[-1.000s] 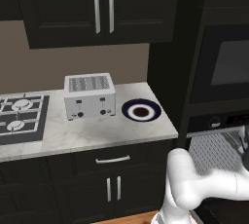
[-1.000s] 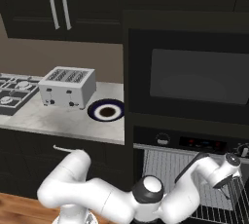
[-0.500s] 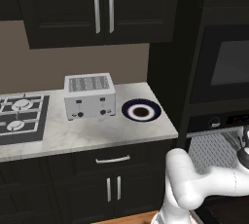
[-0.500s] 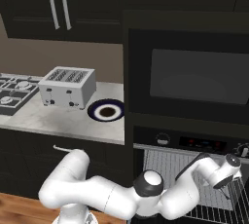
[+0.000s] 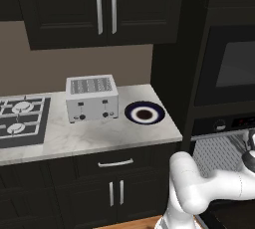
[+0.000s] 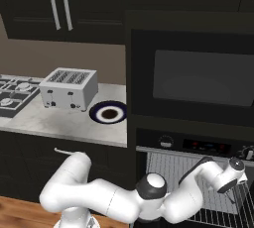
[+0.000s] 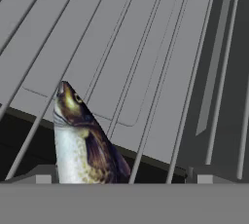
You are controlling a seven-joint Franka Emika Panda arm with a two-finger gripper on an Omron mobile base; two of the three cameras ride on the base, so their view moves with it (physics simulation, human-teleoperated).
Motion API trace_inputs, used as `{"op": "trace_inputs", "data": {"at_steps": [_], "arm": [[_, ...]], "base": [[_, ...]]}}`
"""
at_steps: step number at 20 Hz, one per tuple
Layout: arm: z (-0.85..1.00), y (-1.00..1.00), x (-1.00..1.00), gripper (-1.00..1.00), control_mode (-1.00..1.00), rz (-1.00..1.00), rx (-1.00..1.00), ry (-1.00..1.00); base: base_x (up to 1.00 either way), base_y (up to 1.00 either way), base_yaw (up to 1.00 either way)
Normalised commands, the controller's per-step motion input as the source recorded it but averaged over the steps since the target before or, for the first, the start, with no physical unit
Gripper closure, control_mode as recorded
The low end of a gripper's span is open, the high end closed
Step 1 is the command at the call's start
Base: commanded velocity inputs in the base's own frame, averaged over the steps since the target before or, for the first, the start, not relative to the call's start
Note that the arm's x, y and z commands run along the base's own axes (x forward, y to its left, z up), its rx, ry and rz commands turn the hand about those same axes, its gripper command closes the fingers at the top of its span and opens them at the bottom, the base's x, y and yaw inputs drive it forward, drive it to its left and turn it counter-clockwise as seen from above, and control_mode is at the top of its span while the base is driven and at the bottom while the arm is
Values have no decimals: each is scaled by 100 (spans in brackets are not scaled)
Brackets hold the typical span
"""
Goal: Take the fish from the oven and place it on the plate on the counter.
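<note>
The tool is down at the oven, jaws spread as wide as they go and nothing between them, poised over the silver wire rack. And there's the prize, right under the hand camera: the fish, lying on that rack, head pointing away from the tool, brown mottled back to one side and pale belly to the other. Its rear half runs out of sight at the bottom of the hand view, so how long it is I can't tell.

How will it handle? My read: light, smooth-skinned, probably slick, and tapering at both ends, so a pinch near the head would likely squirt it out. The thick middle of the body looks like the place to take hold, fingers across the flanks, coming down between the wires so the tips don't snag the rack.

Further out, on the desk, the plate waits near the right edge, just beside the toaster, closest to the oven column. Beyond that, at the desk's left end, the gas hob. The lift will have to come out of the oven, up and over to that right-hand end.
</note>
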Motion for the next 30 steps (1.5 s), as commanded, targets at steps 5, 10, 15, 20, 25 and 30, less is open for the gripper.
{"op": "trace_inputs", "data": {"at_steps": [5, 10, 15, 20, 25, 30], "arm": [[-57, 0, 0, -100, -100, 0, 2, 0], [-58, 0, -3, -100, -100, 0, 6, 0], [-59, 2, -1, 100, -100, 0, 10, 0], [-57, 9, -2, 100, -100, 0, 9, 0], [-31, 3, -3, 100, -100, 0, 3, 7], [-32, 1, -2, 100, -100, 0, 0, 15]], "base": [[0, 0, 0], [0, 0, 0], [0, 0, 0], [0, 0, 0], [0, 0, 0], [0, 0, 0]]}}
